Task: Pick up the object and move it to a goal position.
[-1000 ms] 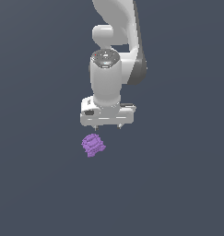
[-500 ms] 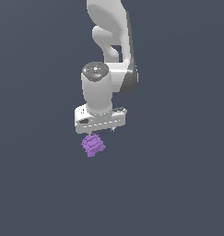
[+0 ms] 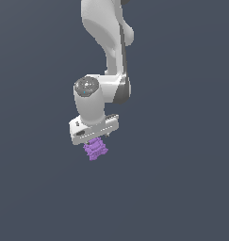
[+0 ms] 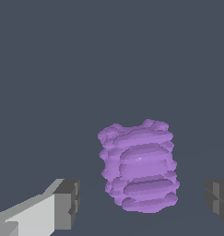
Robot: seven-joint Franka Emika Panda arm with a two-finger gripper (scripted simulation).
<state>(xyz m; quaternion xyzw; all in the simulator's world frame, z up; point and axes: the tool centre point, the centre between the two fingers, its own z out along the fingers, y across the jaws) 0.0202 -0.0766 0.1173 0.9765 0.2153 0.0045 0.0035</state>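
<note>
Since the earlier frame the end effector (image 3: 94, 140) had dropped over the purple object (image 3: 95, 149) on the worktop (image 3: 182, 188), fingers (image 4: 67, 203) apart either side; its knobbly ridges risked slipping on closure.

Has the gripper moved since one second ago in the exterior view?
Yes. The gripper came down and toward the exterior view's left; it now sits right over the purple object, which stayed in place.

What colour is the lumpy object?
Purple object, with ridged bands; the wrist view shows it best.
</note>
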